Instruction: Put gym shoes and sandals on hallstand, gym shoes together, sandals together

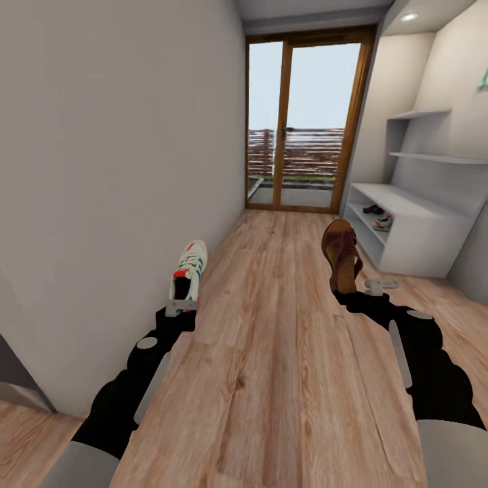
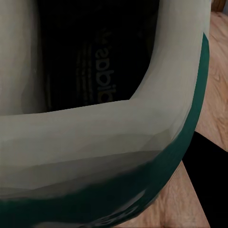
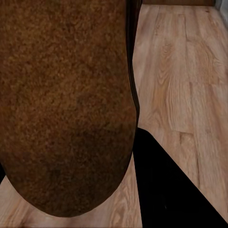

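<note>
Now the hallstand (image 1: 413,230) stands ahead on the right, nearer the right arm. The right gripper (image 1: 359,290) pinches the heel of a brown leather sandal (image 1: 341,254), its long axis pointing up and away. The left gripper (image 1: 181,305) clamps a white gym shoe (image 1: 190,270) with green stripes. Another sneaker and a sandal already sit in the rack's upper low opening.

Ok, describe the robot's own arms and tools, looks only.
Both arms are matte black with light grey oval inlays and long grey side panels, ending in pale grey sleeves near the body. The left tool and right tool are small light grey metal brackets. No cables or markings show.
</note>
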